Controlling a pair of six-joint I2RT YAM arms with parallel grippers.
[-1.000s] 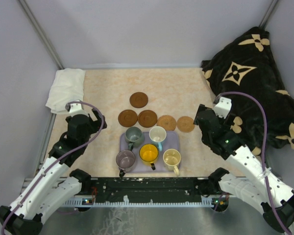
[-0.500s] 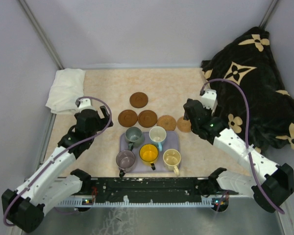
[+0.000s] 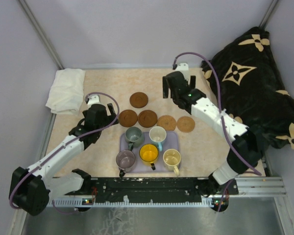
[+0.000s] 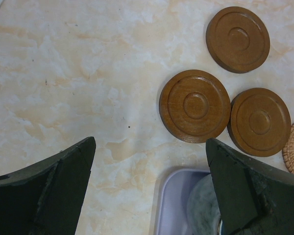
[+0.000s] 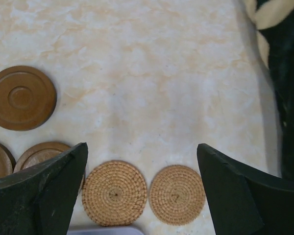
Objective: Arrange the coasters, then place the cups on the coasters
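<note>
Three dark wooden coasters (image 3: 138, 100) (image 3: 128, 117) (image 3: 147, 118) and two woven coasters (image 3: 166, 122) (image 3: 185, 124) lie flat on the marble table. Just in front of them, five cups stand on the lavender tray (image 3: 121, 145): grey-green (image 3: 134, 135), white with blue (image 3: 157, 134), mauve (image 3: 125, 159), orange (image 3: 148, 153) and cream (image 3: 171, 157). My left gripper (image 3: 104, 112) hovers open, left of the wooden coasters (image 4: 195, 105), with nothing between its fingers. My right gripper (image 3: 172, 89) hangs open behind the woven coasters (image 5: 114, 193) (image 5: 177, 194), also holding nothing.
A folded white cloth (image 3: 66, 88) lies at the back left corner. A black blanket with cream flower shapes (image 3: 250, 83) is heaped along the right side. Grey walls enclose the table on three sides.
My right arm has swung from the right edge to the back centre, above the table behind the coasters. The left arm has moved slightly right and down, toward the wooden coasters.
</note>
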